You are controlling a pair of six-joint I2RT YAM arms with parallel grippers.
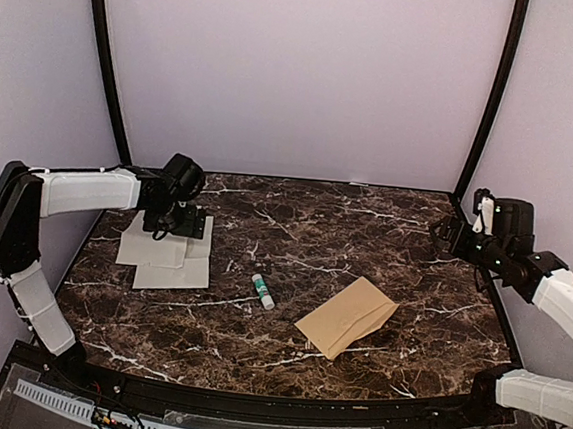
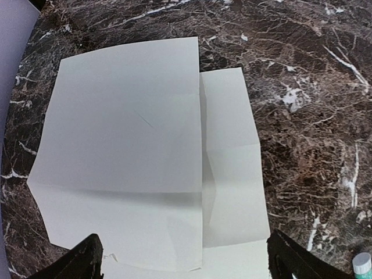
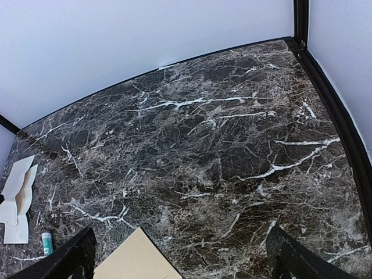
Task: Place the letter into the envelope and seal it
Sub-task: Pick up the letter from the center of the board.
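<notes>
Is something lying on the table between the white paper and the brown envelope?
Yes. A small white tube with a green middle lies between the letter and the envelope, about on the straight path. Nothing else visible sits between them.

Even soft light, wrist-cam edge distortion

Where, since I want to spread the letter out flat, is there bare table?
Widest: the back middle, behind the glue stick and envelope. Also the near strip in front of those two, and right of the envelope to the table edge. Crowded: the left side, where the letter lies.
</notes>
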